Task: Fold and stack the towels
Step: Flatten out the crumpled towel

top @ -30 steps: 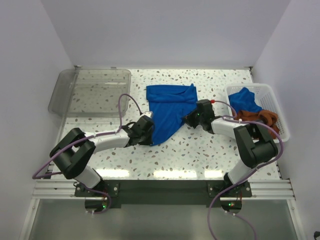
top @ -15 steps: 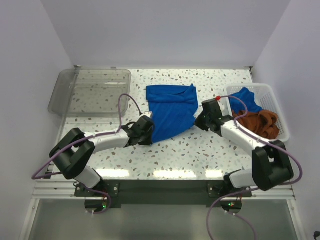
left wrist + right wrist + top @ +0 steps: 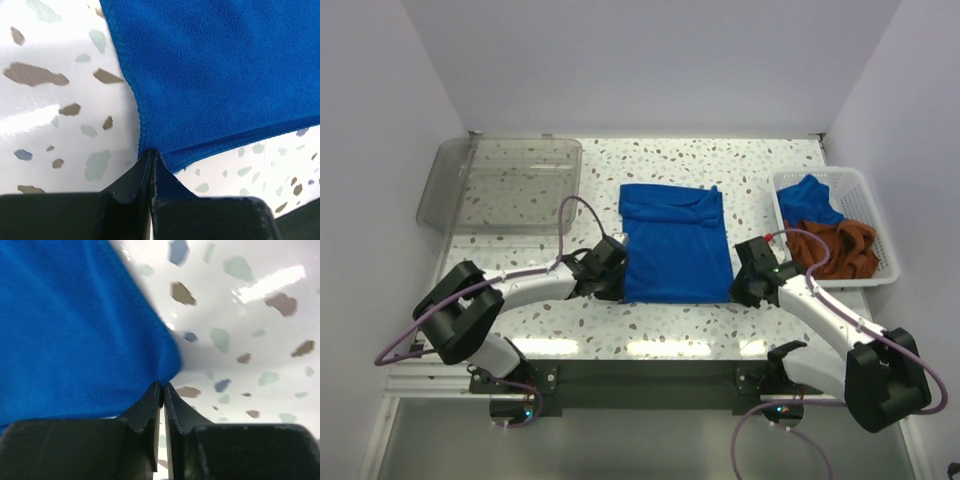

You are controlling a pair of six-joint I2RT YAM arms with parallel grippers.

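A royal blue towel (image 3: 675,243) lies spread on the speckled table, roughly rectangular, its far edge rumpled. My left gripper (image 3: 618,288) is shut on the towel's near left corner (image 3: 155,155). My right gripper (image 3: 738,291) is shut on its near right corner (image 3: 167,377). In both wrist views the black fingertips pinch the blue cloth's edge just above the tabletop. Another blue towel (image 3: 808,199) and a rust-brown towel (image 3: 837,244) are bunched in the white mesh basket (image 3: 885,241) on the right.
A clear plastic tray (image 3: 456,160) stands at the back left of the table. The white basket sits against the right wall. White walls close in the table on three sides. A purple cable (image 3: 568,215) loops above the left arm.
The right gripper has swung from the towel's far right side to the near right, pulling that corner with it. The towel has gone from a slanted hanging shape to a flat rectangle.
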